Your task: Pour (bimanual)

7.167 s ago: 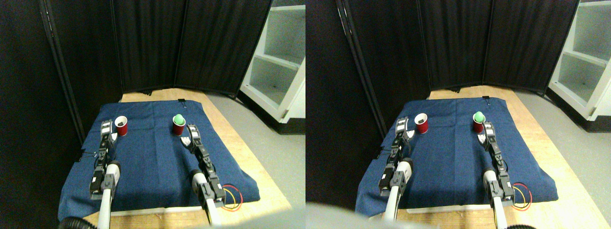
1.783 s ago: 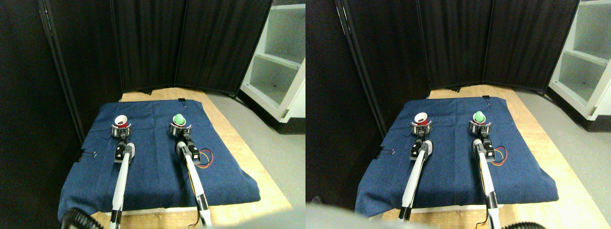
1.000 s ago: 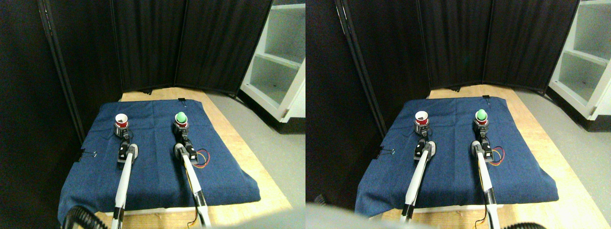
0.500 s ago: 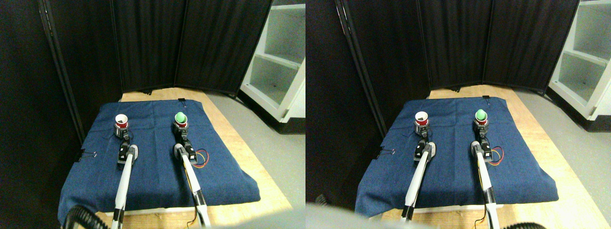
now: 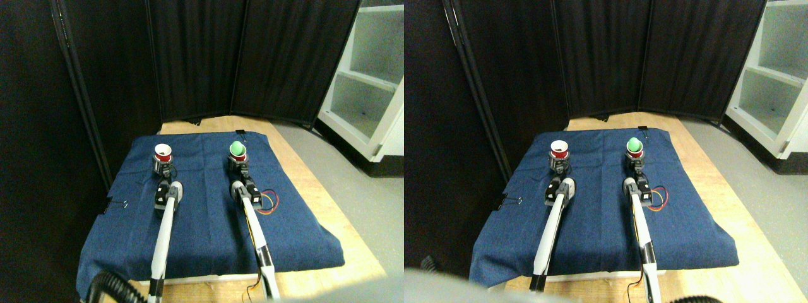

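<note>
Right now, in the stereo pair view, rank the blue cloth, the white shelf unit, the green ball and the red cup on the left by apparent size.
1. blue cloth, by far the largest.
2. white shelf unit, cut off by the frame edge and farther away, so its true size is uncertain.
3. left red cup.
4. green ball, close to the cup's size; only its top shows.

on the blue cloth (image 5: 208, 214), each gripper clasps a red cup: left (image 5: 163, 165) empty, right (image 5: 238, 159) holding a green ball (image 5: 237, 148).

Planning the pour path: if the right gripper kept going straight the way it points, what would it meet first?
The right gripper already sits at the red cup holding the green ball; beyond, probably only blue cloth, though depth is unclear.
</note>
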Action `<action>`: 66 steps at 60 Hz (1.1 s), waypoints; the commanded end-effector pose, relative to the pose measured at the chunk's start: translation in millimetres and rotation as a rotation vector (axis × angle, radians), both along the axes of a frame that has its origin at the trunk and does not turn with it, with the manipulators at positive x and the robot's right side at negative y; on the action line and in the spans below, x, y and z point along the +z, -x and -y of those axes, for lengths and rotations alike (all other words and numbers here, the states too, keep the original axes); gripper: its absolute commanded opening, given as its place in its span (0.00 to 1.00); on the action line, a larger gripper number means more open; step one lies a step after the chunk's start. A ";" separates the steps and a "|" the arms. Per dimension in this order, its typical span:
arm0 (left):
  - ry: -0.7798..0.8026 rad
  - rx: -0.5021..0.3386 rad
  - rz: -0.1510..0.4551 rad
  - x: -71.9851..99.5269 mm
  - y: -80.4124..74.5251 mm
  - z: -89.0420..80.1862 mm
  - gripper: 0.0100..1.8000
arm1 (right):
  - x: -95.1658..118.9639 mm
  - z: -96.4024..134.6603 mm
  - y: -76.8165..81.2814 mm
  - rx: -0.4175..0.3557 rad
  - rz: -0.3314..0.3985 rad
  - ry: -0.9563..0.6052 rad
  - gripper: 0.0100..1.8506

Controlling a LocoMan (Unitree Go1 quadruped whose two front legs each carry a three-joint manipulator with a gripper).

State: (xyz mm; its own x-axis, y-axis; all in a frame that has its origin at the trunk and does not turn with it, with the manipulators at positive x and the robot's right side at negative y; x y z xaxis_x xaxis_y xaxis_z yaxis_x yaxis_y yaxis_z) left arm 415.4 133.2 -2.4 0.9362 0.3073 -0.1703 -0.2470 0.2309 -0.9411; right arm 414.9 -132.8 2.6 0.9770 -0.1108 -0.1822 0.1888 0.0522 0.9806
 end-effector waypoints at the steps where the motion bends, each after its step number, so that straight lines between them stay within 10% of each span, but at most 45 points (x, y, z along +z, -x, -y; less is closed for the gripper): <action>1: 0.009 -0.025 0.065 22.0 -4.3 10.5 0.18 | 18.5 -1.0 -4.2 0.009 0.069 -0.005 0.17; 39: 0.073 -0.108 0.006 48.2 -11.3 64.3 0.18 | 64.0 -22.7 -9.6 0.107 0.124 0.066 0.17; 66: 0.079 -0.149 -0.004 62.1 -17.0 66.1 0.18 | 89.1 -31.0 -9.7 0.122 0.145 0.136 0.17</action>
